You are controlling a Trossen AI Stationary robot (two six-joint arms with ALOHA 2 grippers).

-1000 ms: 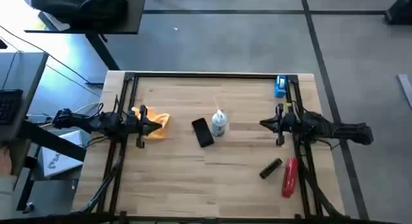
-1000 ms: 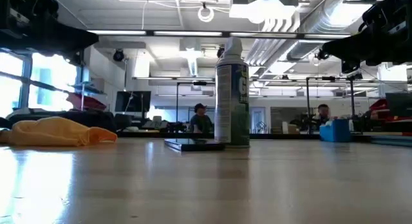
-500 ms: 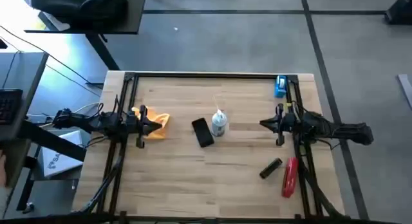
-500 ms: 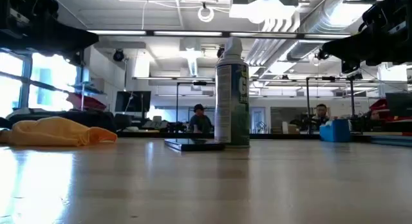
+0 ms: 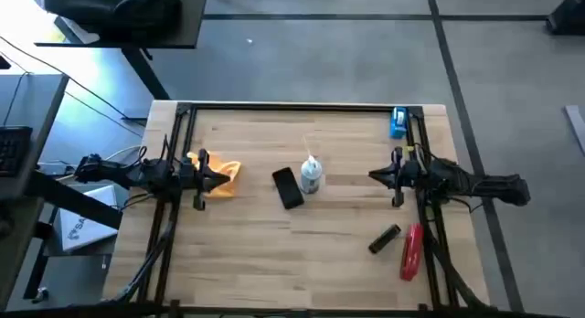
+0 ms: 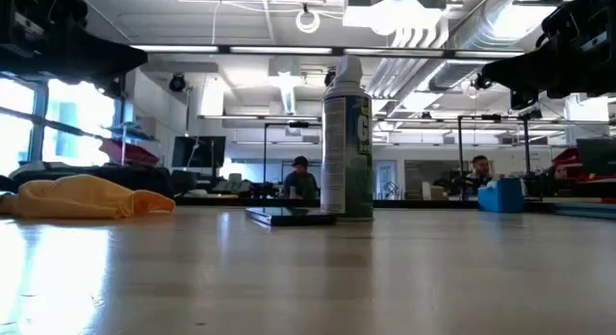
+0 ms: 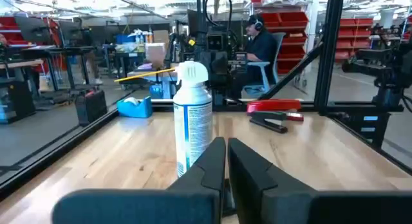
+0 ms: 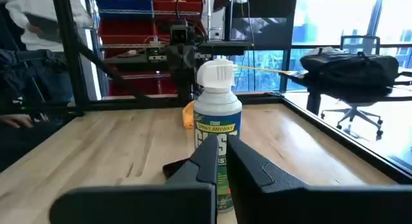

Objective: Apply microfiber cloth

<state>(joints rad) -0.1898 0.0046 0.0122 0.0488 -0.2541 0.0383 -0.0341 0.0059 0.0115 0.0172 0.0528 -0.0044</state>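
Overhead, tabletop, wrists (all share spray can [image 5: 312, 175])

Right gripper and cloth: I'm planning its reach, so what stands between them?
In the high view, the spray can and black phone lie between the right gripper and the cloth, mid-table.

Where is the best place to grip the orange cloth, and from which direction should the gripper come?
Probably from straight above, pinching the raised hump of the microfiber cloth. It lies crumpled on the table, so its edges are low; the left gripper hangs just over it.
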